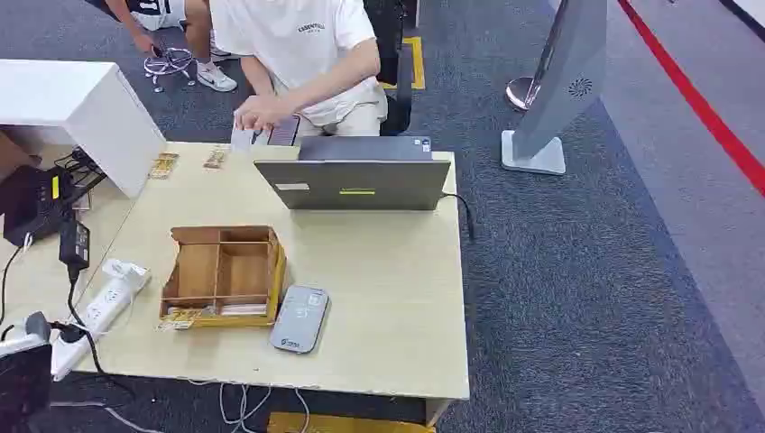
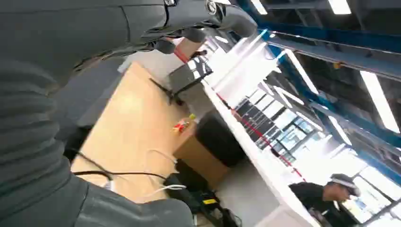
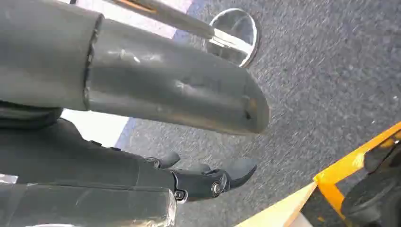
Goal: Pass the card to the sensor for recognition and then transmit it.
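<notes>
A grey flat card sensor (image 1: 299, 317) lies near the table's front edge, just right of an open wooden compartment box (image 1: 221, 273). Pale cards (image 1: 242, 309) lie in the box's front slot. My left hand (image 2: 189, 19) hangs off to the side of the tan table (image 2: 127, 123), fingers stretched out, holding nothing. My right hand (image 3: 203, 182) hangs over grey carpet; its thick thumb (image 3: 165, 94) and dark fingers are apart around nothing.
A person in a white shirt (image 1: 302, 54) sits behind the table, one hand (image 1: 262, 113) over small items at the far edge. A grey laptop (image 1: 356, 180) stands mid-table. A power strip (image 1: 99, 311), cables and black devices (image 1: 32, 203) crowd the left side. A grey kiosk (image 1: 559, 81) stands on the right.
</notes>
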`<action>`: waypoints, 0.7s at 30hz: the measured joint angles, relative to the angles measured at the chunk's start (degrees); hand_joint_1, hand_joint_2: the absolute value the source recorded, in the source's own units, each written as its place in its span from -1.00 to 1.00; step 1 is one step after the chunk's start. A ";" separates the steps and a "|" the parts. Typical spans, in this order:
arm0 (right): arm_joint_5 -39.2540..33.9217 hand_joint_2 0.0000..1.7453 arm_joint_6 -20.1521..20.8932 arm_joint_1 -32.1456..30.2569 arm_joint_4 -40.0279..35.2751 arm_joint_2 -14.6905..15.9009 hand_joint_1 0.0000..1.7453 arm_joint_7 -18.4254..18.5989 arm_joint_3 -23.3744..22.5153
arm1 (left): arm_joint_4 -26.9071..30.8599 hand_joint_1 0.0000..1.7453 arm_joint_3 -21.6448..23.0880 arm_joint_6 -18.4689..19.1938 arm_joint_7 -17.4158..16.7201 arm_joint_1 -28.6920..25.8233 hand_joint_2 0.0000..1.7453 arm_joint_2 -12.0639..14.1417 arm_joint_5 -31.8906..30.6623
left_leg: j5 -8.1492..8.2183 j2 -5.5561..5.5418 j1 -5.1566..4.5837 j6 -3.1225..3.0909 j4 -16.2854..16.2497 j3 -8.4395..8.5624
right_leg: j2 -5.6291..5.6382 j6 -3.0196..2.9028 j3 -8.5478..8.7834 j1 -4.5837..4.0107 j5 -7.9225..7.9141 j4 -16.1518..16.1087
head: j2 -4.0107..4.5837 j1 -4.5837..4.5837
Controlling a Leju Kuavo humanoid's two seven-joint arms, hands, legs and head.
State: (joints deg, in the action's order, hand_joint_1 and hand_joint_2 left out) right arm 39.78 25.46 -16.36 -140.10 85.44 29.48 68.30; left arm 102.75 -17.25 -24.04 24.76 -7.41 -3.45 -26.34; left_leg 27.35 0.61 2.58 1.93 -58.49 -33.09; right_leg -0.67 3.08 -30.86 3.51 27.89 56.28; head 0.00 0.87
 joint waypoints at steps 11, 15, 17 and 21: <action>-2.56 -1.00 0.00 0.05 -1.01 1.71 -1.00 -0.94 0.66 | -4.96 -1.00 9.36 4.37 -8.02 10.71 1.00 6.89 -12.92 | -0.02 0.02 0.00 -0.02 -0.02 0.01 | 0.04 0.00 -0.04 0.00 -0.01 0.00 | 0.00 -0.04; -3.58 -1.00 0.00 0.01 -1.38 2.40 -1.00 -1.29 0.83 | -7.94 -1.00 13.32 6.27 -11.08 15.25 1.00 9.77 -17.55 | -0.03 0.01 0.00 -0.02 -0.02 0.01 | 0.03 0.00 -0.03 0.00 -0.02 0.01 | 0.00 -0.04; -3.85 -1.00 0.00 0.00 -1.57 2.69 -1.00 -1.35 0.85 | -9.25 -1.00 15.03 7.17 -12.46 17.27 1.00 10.88 -19.67 | -0.03 0.04 0.00 -0.02 -0.02 0.01 | 0.06 -0.03 -0.05 0.00 -0.03 0.01 | 0.00 -0.02; -4.65 -1.00 0.00 -0.06 -1.86 3.30 -1.00 -1.55 0.96 | -12.27 -1.00 18.65 9.09 -15.47 21.64 1.00 13.53 -24.15 | -0.03 0.03 0.00 -0.02 -0.03 0.00 | 0.05 -0.03 -0.05 0.00 -0.03 0.01 | 0.00 -0.07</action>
State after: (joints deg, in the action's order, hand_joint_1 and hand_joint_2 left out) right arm 35.12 25.46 -16.42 -141.96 88.74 27.93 69.27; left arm 90.48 1.40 -14.95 9.29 14.23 10.08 -50.49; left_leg 27.33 0.64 2.58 1.90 -58.52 -33.08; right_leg -0.62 3.06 -30.92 3.51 27.86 56.29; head 0.00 0.81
